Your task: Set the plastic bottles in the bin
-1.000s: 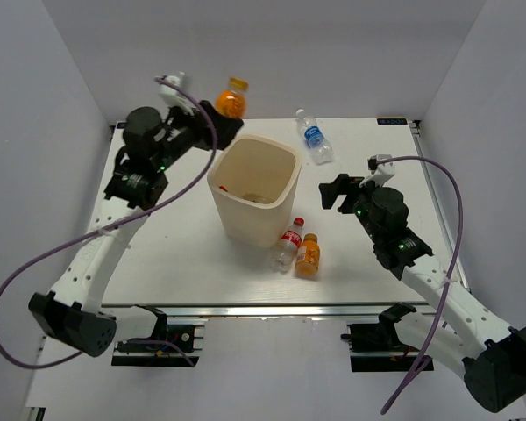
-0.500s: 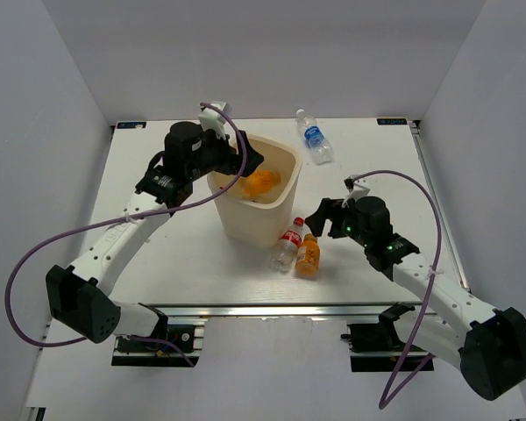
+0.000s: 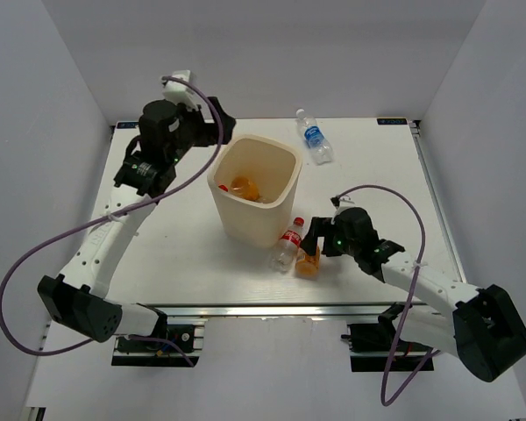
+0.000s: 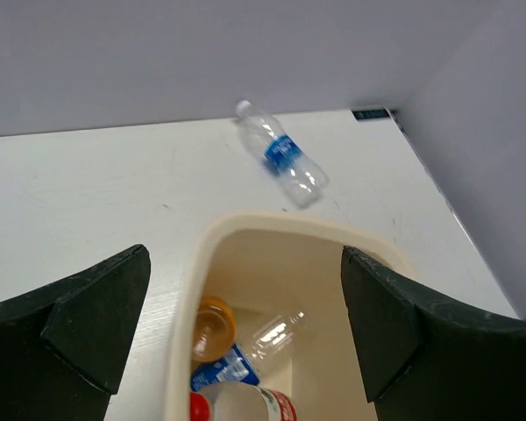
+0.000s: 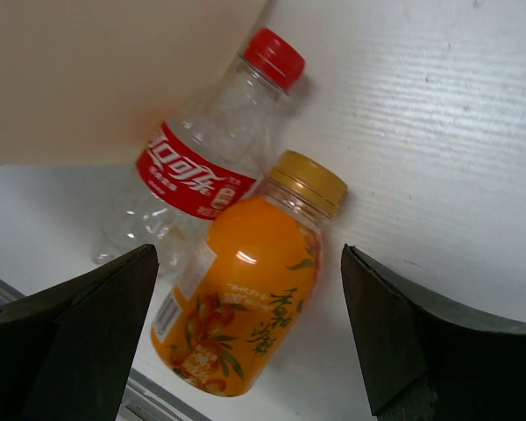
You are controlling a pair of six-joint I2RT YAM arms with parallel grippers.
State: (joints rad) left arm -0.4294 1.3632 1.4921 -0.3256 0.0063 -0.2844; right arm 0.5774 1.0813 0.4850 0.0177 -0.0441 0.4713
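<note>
The cream bin (image 3: 279, 210) stands mid-table; it also shows in the left wrist view (image 4: 186, 298). Inside lie an orange bottle (image 4: 212, 328), a blue-label bottle (image 4: 237, 361) and a red-label bottle (image 4: 245, 405). My left gripper (image 3: 217, 133) is open and empty above the bin's far left rim. An orange bottle (image 5: 245, 294) and a clear red-cap bottle (image 5: 202, 184) lie side by side at the bin's near right foot. My right gripper (image 3: 315, 241) is open just over the orange bottle (image 3: 309, 261), fingers either side. A blue-label bottle (image 3: 315, 138) lies at the far edge.
White walls close in the table on three sides. The table's near edge runs just below the two lying bottles (image 3: 289, 303).
The orange bottle left my left gripper and dropped into the bin; the left arm pulled back left. My right gripper moved left and down to the lying orange bottle.
</note>
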